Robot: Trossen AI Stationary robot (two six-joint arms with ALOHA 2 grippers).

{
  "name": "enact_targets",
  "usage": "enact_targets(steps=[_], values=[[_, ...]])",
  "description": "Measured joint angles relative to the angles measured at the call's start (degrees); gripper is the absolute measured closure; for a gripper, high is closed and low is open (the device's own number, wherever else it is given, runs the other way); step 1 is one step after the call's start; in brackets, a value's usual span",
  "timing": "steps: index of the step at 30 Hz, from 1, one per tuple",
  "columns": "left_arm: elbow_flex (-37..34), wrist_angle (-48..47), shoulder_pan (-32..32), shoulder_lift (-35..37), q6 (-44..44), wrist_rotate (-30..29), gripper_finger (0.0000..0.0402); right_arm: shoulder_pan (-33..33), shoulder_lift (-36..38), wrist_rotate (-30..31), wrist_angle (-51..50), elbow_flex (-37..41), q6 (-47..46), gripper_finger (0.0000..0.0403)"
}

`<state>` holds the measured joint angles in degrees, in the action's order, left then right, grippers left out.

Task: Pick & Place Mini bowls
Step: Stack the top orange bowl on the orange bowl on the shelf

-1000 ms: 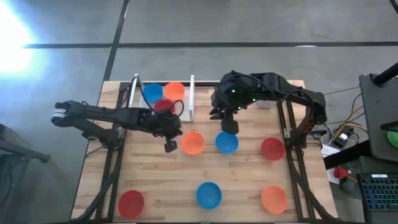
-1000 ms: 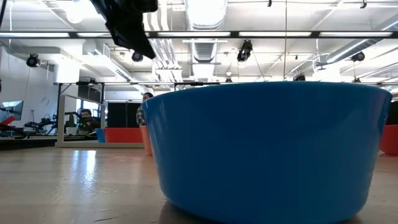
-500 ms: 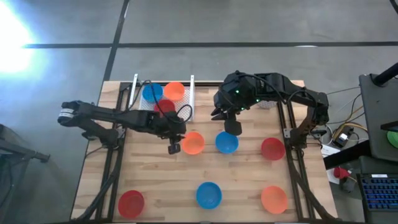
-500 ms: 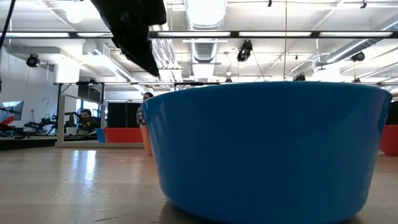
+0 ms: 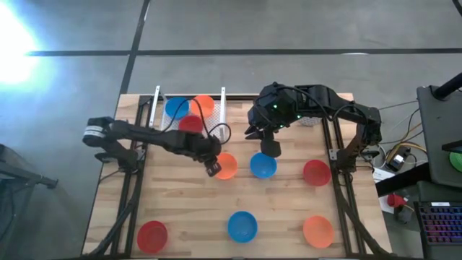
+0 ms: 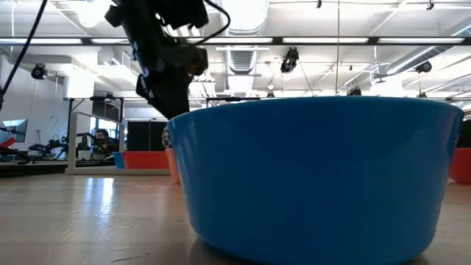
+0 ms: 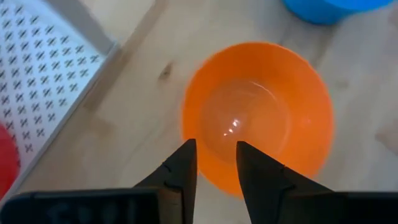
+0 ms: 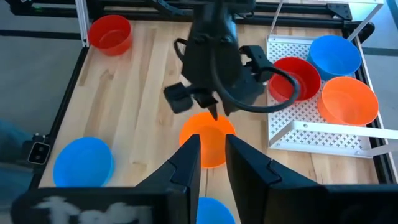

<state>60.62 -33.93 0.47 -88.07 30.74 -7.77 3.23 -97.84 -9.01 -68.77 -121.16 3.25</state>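
1. Near the middle of the wooden desk [image 5: 180, 209], the left claw [image 5: 214, 168] hangs at the near rim of an orange bowl [image 5: 226, 165], its fingers [image 7: 182, 171] spread with a narrow gap and pinching nothing.
2. Its wrist view shows the two fingertips over that bowl's rim, and the bowl sits upright on the wood.
3. Just beside that bowl on the right lies a blue bowl [image 5: 263, 165], and the right claw [image 5: 268, 146] hovers at its far edge.
4. The right claw's fingers [image 8: 188, 163] stand a little apart, with nothing between them.
5. At the back left of the desk a white perforated tray [image 5: 216, 123] holds three bowls: a blue one [image 5: 175, 107], an orange one [image 5: 205, 105] and a red one [image 5: 190, 123].
6. Farther right, a red bowl [image 5: 316, 172] sits near the desk's right edge.
7. Along the front row stand a red bowl [image 5: 152, 235], a blue bowl [image 5: 242, 226] and an orange bowl [image 5: 317, 231], well apart from one another.
8. From the low view, that front blue bowl fills most of the picture.
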Motion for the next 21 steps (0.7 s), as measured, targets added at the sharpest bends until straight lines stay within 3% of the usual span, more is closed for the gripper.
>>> enact_targets(steps=[8,21], values=[[0.00,0.10,1.95,-3.20,6.45,-0.02,0.0296,0.01,-0.02,0.00,0.00,0.00,0.24,0.0334],[0.00,1.98,2.08,-8.41,7.06,0.24,0.0296,-0.01,-0.02,0.02,0.02,0.00,0.34,0.0330]])
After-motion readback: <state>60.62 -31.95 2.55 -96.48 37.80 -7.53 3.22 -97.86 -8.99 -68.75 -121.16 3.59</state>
